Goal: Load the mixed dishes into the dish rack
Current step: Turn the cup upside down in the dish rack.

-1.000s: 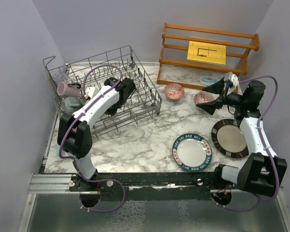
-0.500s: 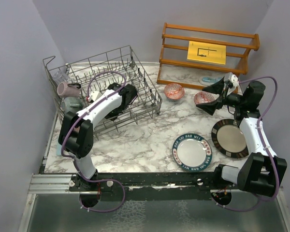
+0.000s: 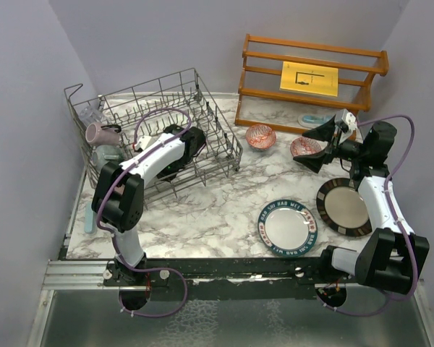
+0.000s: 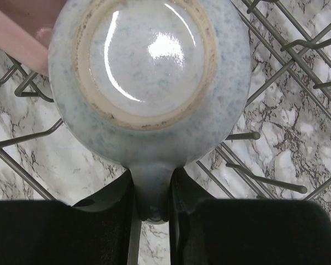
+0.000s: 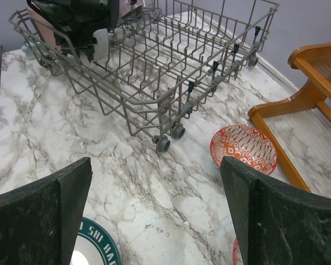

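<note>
Bare table (image 3: 202, 210) runs between the dish rack (image 3: 221, 119) and the blue-rimmed plate (image 3: 286, 227), an open lane for either arm. A narrower strip separates the rack's wheeled corner from the first red bowl (image 5: 243, 146). The second red bowl (image 3: 302, 147) sits under the wide-spread right pincer (image 5: 157, 221). The wooden shelf (image 3: 311, 48) walls off the far side, and the dark-rimmed plate (image 3: 343, 207) fills the near right. Inside the rack, upright tines, the left arm (image 3: 155, 155), the grey mug (image 4: 149, 72) clamped in the left pincer (image 4: 151, 190) and the pink mug (image 3: 96, 134) crowd the left end. Its far right rows stand open.
</note>
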Controlling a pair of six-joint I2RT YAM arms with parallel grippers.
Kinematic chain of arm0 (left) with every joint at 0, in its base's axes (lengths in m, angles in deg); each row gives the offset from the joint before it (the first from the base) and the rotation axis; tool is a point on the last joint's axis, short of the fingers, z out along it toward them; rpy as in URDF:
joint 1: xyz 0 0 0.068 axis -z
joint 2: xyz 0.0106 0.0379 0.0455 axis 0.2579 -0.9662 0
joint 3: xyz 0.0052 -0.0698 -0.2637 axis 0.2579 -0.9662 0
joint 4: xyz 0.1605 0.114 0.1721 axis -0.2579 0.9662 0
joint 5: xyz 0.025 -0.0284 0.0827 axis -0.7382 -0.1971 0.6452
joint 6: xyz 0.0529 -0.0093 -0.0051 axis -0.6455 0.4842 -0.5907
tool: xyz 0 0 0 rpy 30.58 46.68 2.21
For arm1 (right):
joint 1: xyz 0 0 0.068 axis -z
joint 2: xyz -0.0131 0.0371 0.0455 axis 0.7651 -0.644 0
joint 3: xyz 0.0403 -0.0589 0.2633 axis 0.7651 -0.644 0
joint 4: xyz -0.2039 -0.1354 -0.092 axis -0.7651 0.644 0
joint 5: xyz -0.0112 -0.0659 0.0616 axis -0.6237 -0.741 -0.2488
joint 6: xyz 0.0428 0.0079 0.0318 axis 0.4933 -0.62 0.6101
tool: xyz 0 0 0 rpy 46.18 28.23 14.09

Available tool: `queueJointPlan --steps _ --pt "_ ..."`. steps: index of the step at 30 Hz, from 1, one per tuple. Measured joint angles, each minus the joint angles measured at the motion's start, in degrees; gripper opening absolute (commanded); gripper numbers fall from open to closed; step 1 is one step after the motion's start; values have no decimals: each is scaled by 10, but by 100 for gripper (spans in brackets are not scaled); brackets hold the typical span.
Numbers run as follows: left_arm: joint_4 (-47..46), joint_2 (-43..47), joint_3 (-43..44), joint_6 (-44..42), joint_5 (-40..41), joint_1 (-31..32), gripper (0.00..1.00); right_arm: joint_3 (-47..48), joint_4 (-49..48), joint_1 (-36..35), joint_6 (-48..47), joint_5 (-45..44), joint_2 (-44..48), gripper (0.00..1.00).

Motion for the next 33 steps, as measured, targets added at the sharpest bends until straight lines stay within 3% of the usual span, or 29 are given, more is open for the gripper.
queueJointPlan --steps 6,22,33 --pt "-4 0 -4 -3 0 0 43 0 -1 0 0 2 0 100" --pt "-5 3 6 -15 -3 2 49 0 -1 0 -1 7 0 100" --pt "-14 77 8 -28 6 25 51 0 -1 0 -3 10 0 100"
